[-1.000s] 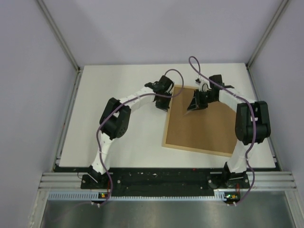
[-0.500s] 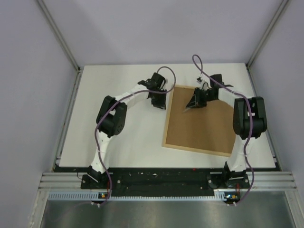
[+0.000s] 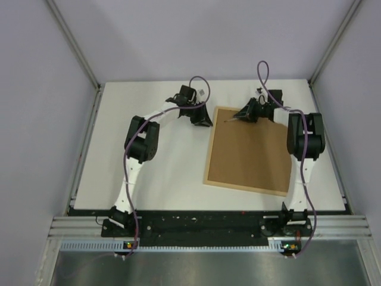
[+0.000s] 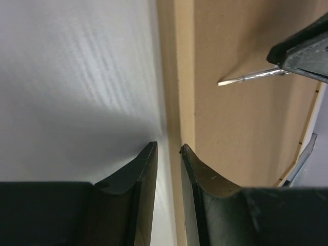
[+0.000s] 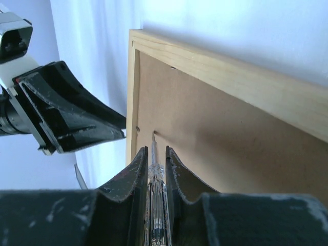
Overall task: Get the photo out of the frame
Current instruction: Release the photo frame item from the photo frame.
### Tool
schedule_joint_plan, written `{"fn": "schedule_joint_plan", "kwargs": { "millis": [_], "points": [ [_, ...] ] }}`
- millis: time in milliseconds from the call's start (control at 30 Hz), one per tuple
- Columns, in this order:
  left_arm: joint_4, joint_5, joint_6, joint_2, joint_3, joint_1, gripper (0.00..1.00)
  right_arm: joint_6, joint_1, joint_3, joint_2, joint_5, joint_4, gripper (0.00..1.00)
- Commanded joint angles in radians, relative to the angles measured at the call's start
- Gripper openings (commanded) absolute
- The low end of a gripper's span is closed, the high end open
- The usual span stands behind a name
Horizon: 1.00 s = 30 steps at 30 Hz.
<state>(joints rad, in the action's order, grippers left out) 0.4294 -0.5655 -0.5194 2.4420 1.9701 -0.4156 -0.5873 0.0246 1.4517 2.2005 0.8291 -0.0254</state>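
The frame lies face down on the white table, its plain brown backing board facing up. The photo is hidden beneath that board. My right gripper is shut on a clear-handled screwdriver. The metal tip rests on the backing board just inside the frame's far left corner. My left gripper hovers at the frame's left border near that corner, its jaws a narrow gap apart with nothing between them. From above, the left gripper and right gripper face each other across the corner.
The white table is bounded by grey walls with aluminium rails at left, right and back. Purple cables loop above both wrists. Both arm bases sit on the black rail at the near edge.
My left gripper has opened and moved slightly toward the far side, near the frame's corner. My right gripper carried the screwdriver toward the frame's far edge.
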Motion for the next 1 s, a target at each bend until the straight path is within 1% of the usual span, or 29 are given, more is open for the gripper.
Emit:
{"fn": "schedule_joint_plan", "kwargs": {
  "millis": [0,233,400,533,667,867,967],
  "points": [
    [-0.052,-0.08,-0.037,0.037,0.07,-0.026,0.31,-0.062,0.017,0.05,0.042,-0.018,0.114,0.0],
    [-0.06,-0.079,-0.059,0.042,0.058,-0.035,0.28,-0.072,0.06,0.027,0.059,0.007,0.143,0.0],
    [-0.035,-0.031,-0.048,0.031,0.047,-0.037,0.26,-0.074,0.075,-0.016,0.041,0.019,0.154,0.0],
    [0.009,0.032,-0.031,0.032,0.056,-0.042,0.27,-0.051,0.067,-0.045,0.01,0.015,0.136,0.0],
    [0.031,0.058,-0.022,0.032,0.058,-0.048,0.28,-0.04,0.052,-0.068,-0.016,0.022,0.12,0.0],
    [0.06,0.096,-0.005,0.032,0.073,-0.055,0.28,-0.086,0.012,-0.088,-0.033,0.07,0.139,0.0],
    [0.06,0.101,-0.004,0.032,0.073,-0.055,0.27,-0.088,0.005,-0.088,-0.038,0.065,0.14,0.0]
  ]
}}
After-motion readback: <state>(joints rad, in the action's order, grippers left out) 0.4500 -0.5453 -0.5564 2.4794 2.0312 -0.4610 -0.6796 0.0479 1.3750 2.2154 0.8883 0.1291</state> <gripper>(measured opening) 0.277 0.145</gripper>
